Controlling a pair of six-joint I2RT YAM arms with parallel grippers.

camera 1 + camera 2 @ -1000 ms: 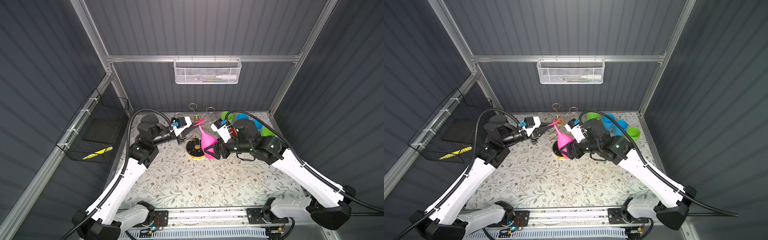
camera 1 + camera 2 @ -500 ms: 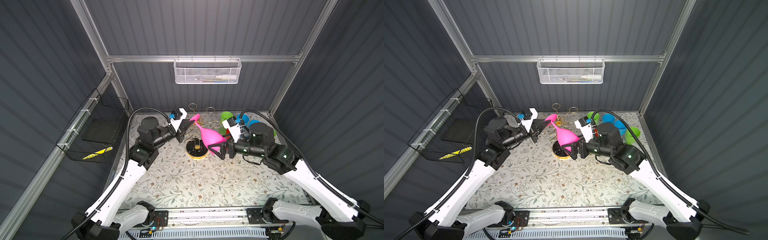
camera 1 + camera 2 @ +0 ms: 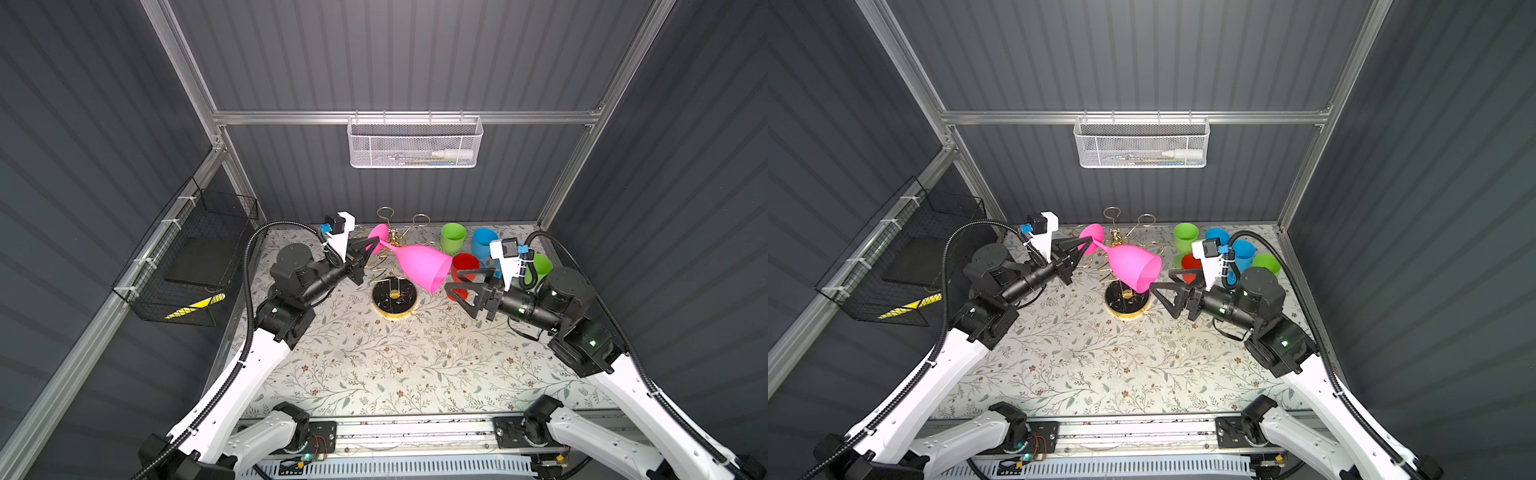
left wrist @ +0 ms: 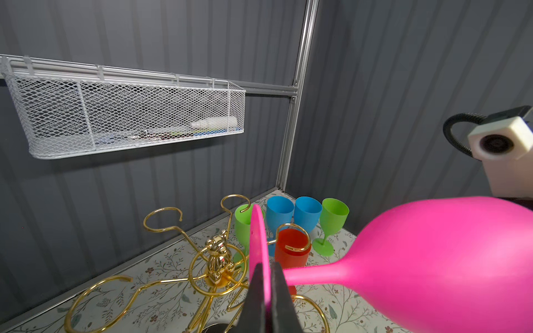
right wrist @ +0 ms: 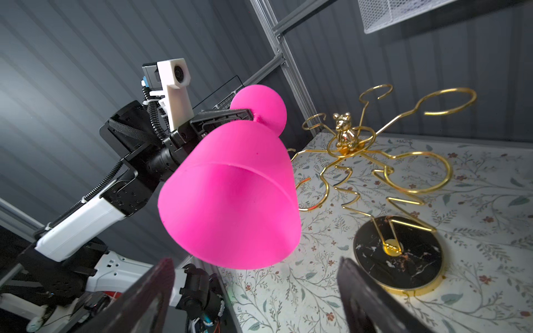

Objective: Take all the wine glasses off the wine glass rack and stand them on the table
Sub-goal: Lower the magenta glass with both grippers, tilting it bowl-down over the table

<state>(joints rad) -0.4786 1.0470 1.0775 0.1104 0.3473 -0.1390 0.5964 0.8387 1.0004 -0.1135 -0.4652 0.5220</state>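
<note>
Trainee: State the position and orientation of the wine glass.

Technician: The pink wine glass (image 3: 419, 264) is in the air, above the wine glass rack (image 3: 384, 301) and the counter (image 3: 374, 365). Its long axis lies close to level. In both top views the foot is at the left, just beside the rack's top post. The bowl is at the right and lower, with its mouth facing the right tool (image 3: 459, 300). In the right wrist view the glass hangs apart from the gold loops.

Trainee: Tool states?

Technician: The left tool (image 3: 369, 249) is clamped on the foot disc, jaws nearly together. The right tool stands wide open, holds nothing, and sits just beside the bowl's rim without touching it.

Trainee: Legible markings?

Technician: Print on the items in the white mesh basket (image 3: 415, 145) is too small to read.
</note>
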